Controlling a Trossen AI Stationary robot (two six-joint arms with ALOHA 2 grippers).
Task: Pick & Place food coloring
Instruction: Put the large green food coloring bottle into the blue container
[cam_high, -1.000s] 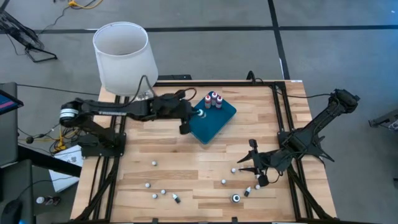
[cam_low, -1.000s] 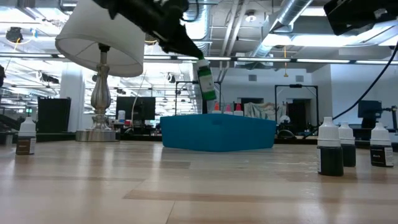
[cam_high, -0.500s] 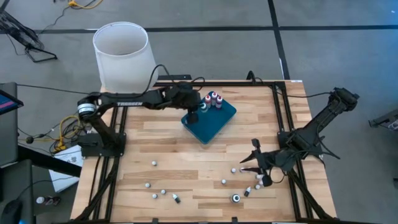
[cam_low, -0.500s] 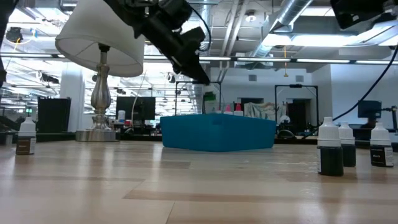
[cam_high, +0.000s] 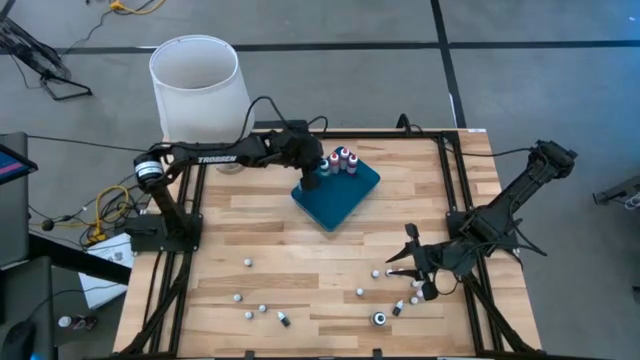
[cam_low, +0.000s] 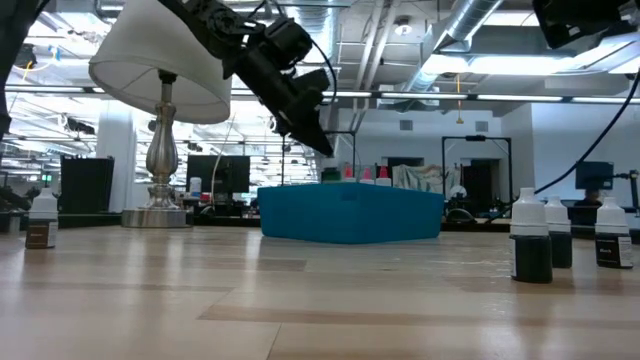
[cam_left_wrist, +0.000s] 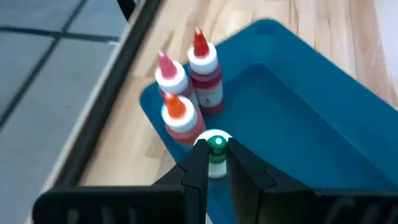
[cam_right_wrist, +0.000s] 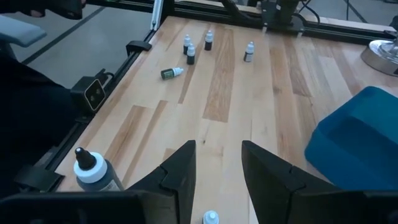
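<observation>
- Left gripper (cam_left_wrist: 212, 163): dark fingers pinched together over the teal tray's (cam_high: 345, 195) far corner, a green-capped bottle (cam_left_wrist: 216, 152) between the tips; hold uncertain.
- Three red- and orange-tipped bottles (cam_left_wrist: 189, 87) stand upright beside it, glossy plastic.
- Right gripper (cam_right_wrist: 217, 163): jaws parted, nothing between them, high over wood.
- Loose small bottles (cam_high: 262, 310) dot the near planks; one (cam_right_wrist: 171, 73) lies tipped.

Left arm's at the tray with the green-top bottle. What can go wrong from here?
1. The left gripper pinches the green-capped bottle right beside three red-topped bottles in the teal tray; releasing or pulling out may topple them.
2. The grip sits high at the cap, so the bottle may tip on release.
3. The right gripper hangs open over scattered bottles; one already lies on its side and may roll.
</observation>
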